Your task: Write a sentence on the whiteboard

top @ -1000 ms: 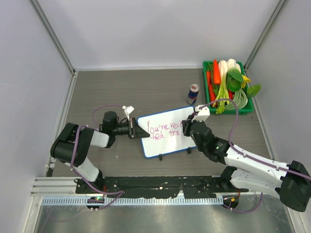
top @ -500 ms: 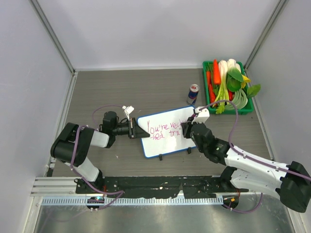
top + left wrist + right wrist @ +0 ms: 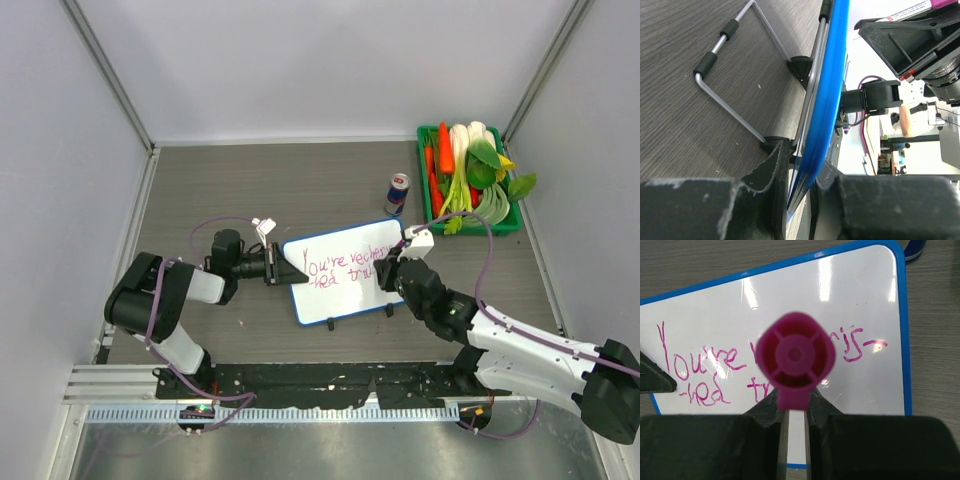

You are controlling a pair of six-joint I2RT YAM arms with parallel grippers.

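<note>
Whiteboard [image 3: 340, 298] stands propped near the middle of the bench, a little toward the near edge, with the left gripper [image 3: 285, 272] clamped on its left rim. The right gripper [image 3: 386, 266] is closed tightly on a magenta marker [image 3: 795, 360] at the sentence [image 3: 345, 262]. If the marker pushes too hard, the Whiteboard could slide out of the left jaws or tip back, and the letters would smear.

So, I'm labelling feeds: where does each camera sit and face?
Top external: above, behind the bases, looking down; both arms show.
Left wrist: on the left hand, edge-on to the blue-rimmed white whiteboard; its fingers clamp it.
Right wrist: on the right hand, looking down a magenta marker between its fingers at the pink writing.
All share the board.
</note>
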